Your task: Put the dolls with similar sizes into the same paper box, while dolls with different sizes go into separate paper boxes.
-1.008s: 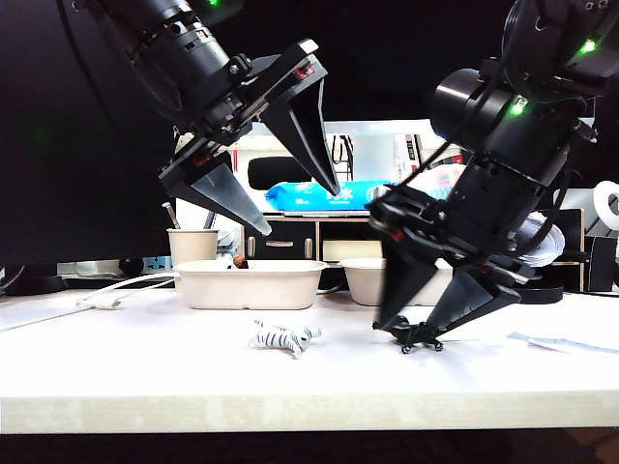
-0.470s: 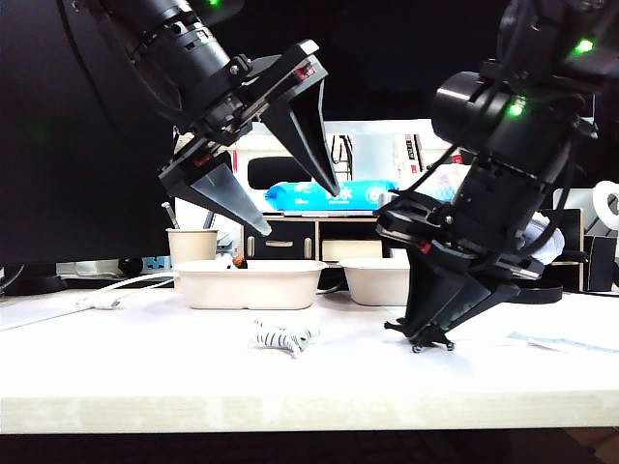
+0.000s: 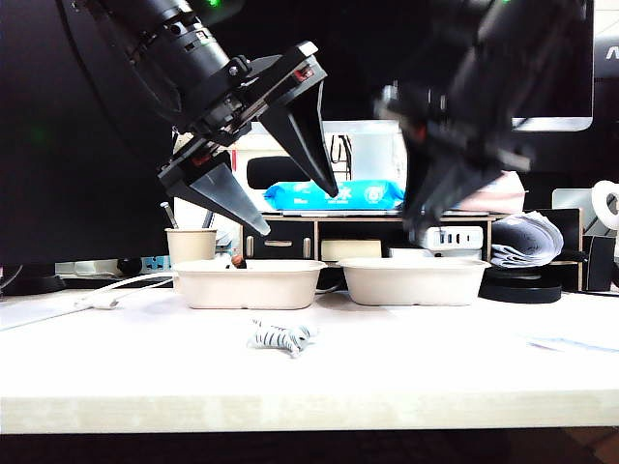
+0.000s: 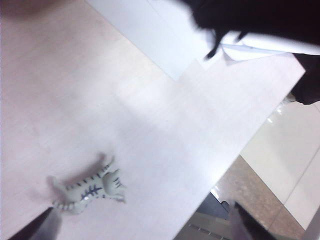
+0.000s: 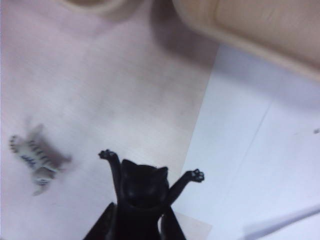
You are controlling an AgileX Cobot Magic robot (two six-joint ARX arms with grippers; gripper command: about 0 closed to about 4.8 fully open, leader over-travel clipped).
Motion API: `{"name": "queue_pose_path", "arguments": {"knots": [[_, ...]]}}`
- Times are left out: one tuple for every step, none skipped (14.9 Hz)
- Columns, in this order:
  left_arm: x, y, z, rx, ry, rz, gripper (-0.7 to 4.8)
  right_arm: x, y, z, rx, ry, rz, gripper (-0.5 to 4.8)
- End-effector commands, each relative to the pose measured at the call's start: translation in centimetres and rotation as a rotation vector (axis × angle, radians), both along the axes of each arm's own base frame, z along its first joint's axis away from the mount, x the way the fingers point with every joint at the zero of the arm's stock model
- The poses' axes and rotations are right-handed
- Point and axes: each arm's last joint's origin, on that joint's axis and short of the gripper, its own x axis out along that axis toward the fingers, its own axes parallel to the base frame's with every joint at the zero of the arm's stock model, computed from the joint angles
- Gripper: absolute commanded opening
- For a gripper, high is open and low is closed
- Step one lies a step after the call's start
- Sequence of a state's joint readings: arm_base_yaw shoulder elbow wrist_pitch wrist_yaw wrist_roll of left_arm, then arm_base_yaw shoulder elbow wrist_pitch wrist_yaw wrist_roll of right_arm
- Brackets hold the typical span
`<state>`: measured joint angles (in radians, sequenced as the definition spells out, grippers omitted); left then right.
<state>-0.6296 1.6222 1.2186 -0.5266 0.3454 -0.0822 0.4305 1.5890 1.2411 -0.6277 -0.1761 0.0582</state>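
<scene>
In the exterior view the left claw (image 3: 290, 188) hangs wide open above the left paper box (image 3: 250, 284), the blurred right claw (image 3: 435, 208) above the right paper box (image 3: 414, 280), and the striped white doll (image 3: 282, 338) lies unsorted on the table (image 3: 387, 367) below. The left wrist view shows that doll (image 4: 90, 187) lying between the spread fingertips. In the right wrist view the right claw (image 5: 136, 220) is closed on the black cat doll (image 5: 142, 187), in my judgement bound for a box.

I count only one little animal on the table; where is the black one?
The black cat doll is off the table, clamped in the right end effector, raised above the right paper box; the striped doll lies below.
</scene>
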Motion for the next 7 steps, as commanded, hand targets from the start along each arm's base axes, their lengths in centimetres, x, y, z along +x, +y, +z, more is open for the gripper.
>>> {"name": "queue_pose_path", "arguments": {"knots": [[0.1, 0.0, 0.2, 0.001, -0.022, 0.002, 4.79, 0.8, -0.5, 3.0, 0.041, -0.106, -0.019, -0.05], [0.1, 0.0, 0.2, 0.001, -0.021, 0.002, 4.79, 1.6, -1.2, 4.3, 0.062, -0.163, -0.047, -0.05], [0.1, 0.0, 0.2, 0.006, -0.031, -0.009, 4.79, 2.6, -2.3, 5.8, 0.091, -0.239, -0.084, -0.05], [0.1, 0.0, 0.2, 0.006, -0.031, -0.008, 4.79, 3.5, -3.2, 6.6, 0.107, -0.291, -0.115, -0.05], [0.1, 0.0, 0.2, 0.005, -0.033, -0.008, 4.79, 4.1, -3.8, 7.2, 0.116, -0.321, -0.134, -0.05], [0.2, 0.0, 0.3, -0.002, -0.042, -0.007, 4.79, 5.8, -4.6, 7.4, 0.130, -0.331, -0.153, -0.05], [0.2, 0.0, 0.3, -0.004, -0.050, -0.005, 4.79, 6.9, -4.8, 7.2, 0.139, -0.313, -0.152, -0.05]]}}
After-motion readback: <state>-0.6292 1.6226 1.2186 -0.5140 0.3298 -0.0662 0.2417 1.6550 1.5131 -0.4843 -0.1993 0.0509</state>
